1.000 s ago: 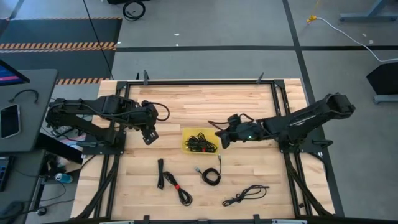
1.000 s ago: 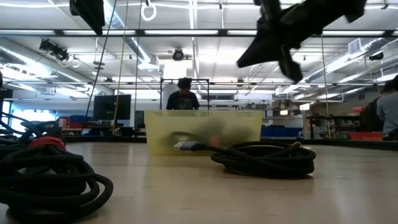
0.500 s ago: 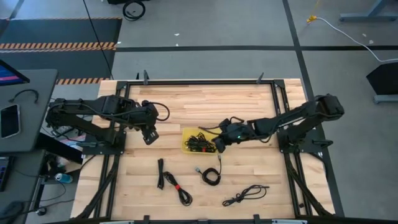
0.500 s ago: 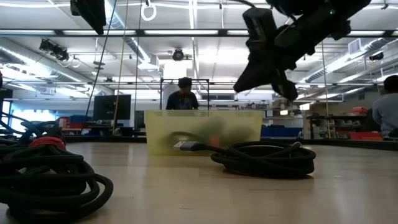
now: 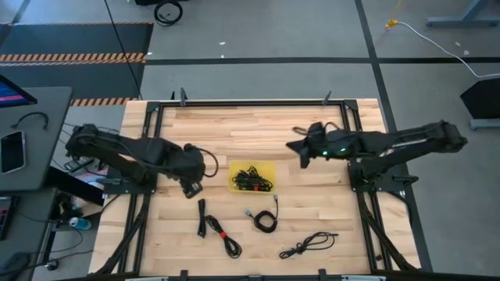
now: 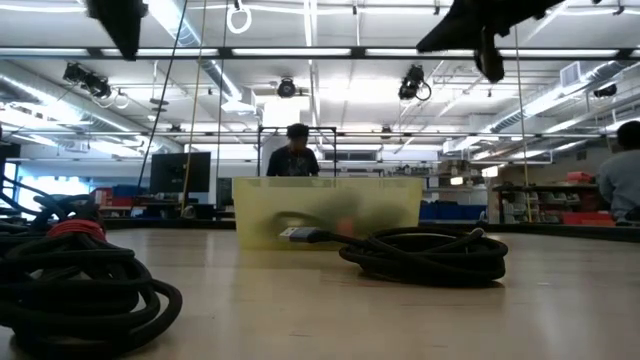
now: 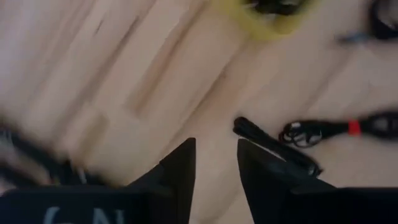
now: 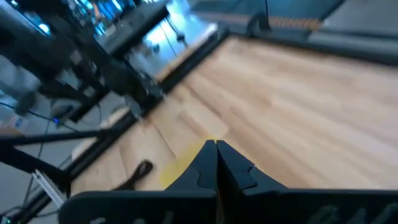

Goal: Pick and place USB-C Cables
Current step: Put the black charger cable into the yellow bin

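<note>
A small yellow tray (image 5: 251,177) sits mid-table with several black USB-C cables (image 5: 250,179) piled in it. More cables lie on the wood nearer the front edge: a straight bundle (image 5: 201,217), one with a red tie (image 5: 225,238), a coil (image 5: 266,220) and a loose one (image 5: 308,246). My left gripper (image 5: 193,187) hovers open left of the tray, above the straight bundle (image 7: 273,149), touching nothing. My right gripper (image 5: 301,152) is shut and empty, raised to the tray's right and farther back.
Black frame rails (image 5: 258,102) run along the table's edges. In the low view the coil (image 6: 425,255) lies in front of the tray (image 6: 327,210), and the red-tied bundle (image 6: 70,280) is close at left. People stand in the room behind. Bare wood lies beyond the tray.
My right gripper dipped over the tray's right side, then drew back up, toward the table's right and far edge. My left gripper moved toward the near edge, closer to the straight bundle. The cables have not moved.
</note>
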`<state>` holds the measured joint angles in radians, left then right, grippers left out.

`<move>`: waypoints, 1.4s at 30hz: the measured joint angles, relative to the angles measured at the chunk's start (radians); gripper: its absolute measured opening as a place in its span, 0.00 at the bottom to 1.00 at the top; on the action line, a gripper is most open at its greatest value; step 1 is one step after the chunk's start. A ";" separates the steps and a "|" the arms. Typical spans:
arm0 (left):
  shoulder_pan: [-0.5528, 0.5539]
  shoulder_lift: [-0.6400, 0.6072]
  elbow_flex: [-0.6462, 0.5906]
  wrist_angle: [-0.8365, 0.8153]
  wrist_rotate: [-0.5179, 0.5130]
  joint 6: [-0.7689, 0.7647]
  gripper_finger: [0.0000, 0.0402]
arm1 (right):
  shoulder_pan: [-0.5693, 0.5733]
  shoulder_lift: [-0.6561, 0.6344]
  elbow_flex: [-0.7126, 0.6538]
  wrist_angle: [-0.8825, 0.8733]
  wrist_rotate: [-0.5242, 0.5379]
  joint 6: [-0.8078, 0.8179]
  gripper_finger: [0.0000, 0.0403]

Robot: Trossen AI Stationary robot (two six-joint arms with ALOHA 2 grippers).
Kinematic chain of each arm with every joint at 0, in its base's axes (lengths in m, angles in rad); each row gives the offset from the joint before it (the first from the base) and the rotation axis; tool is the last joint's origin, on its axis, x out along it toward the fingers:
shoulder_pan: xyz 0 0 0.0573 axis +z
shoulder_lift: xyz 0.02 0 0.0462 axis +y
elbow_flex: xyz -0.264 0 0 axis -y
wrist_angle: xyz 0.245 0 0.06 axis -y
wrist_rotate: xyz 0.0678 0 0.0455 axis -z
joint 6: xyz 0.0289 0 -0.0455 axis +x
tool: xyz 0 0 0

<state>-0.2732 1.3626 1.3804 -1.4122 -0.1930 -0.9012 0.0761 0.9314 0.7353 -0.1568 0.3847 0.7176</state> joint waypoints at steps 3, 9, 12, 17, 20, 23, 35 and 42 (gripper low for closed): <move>-0.047 0.055 0.000 -0.024 -0.001 -0.283 0.29 | -0.002 -0.071 0.000 -0.020 0.028 -0.045 0.00; -0.164 0.168 0.000 -0.011 0.002 -0.623 0.31 | -0.009 -0.146 0.000 -0.037 0.042 -0.125 0.00; -0.216 0.225 0.000 0.019 0.006 -0.746 0.34 | -0.016 -0.155 0.000 -0.039 0.042 -0.155 0.00; -0.276 0.307 0.000 0.094 0.071 -0.890 0.41 | -0.026 -0.154 0.000 -0.042 0.038 -0.197 0.00; -0.293 0.350 0.000 0.126 0.119 -0.951 0.45 | -0.031 -0.154 0.000 -0.043 0.034 -0.216 0.00; -0.302 0.384 0.000 0.163 0.129 -0.987 0.49 | -0.032 -0.154 0.000 -0.043 0.030 -0.231 0.00; -0.290 0.466 0.000 0.192 0.147 -0.998 0.52 | -0.033 -0.154 0.000 -0.042 -0.015 -0.250 0.00; -0.289 0.498 0.000 0.224 0.197 -0.995 0.51 | -0.033 -0.153 0.000 -0.044 -0.022 -0.250 0.00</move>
<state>-0.5621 1.8606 1.3808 -1.1884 0.0044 -1.8960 0.0433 0.7780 0.7357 -0.2008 0.3626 0.4675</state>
